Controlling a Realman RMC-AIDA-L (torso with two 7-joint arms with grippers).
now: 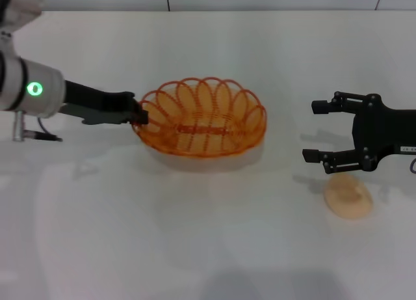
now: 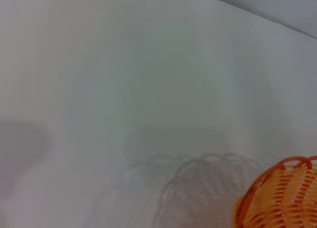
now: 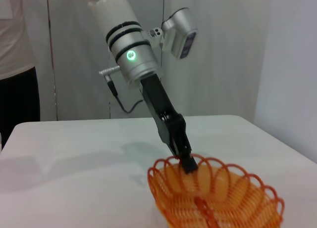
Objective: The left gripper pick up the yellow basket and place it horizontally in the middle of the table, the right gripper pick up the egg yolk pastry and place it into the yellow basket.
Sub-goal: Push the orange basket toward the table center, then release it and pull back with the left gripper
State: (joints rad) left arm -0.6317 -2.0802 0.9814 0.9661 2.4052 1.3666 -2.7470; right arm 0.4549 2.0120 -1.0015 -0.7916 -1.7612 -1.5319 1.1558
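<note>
Head view: on the table (image 1: 195,248), the yellow basket (image 1: 201,118) near centre was pinched at its nine o'clock rim by the left gripper (image 1: 138,112), placement judged nearly done, release due, while the right gripper (image 1: 318,131), fingers apart, was poised at eleven o'clock of the egg yolk pastry (image 1: 349,196).

yellow basket (image 1: 201,121): orange-yellow looped wire | egg yolk pastry (image 1: 349,197): pale peach | table (image 1: 195,248): plain white
</note>
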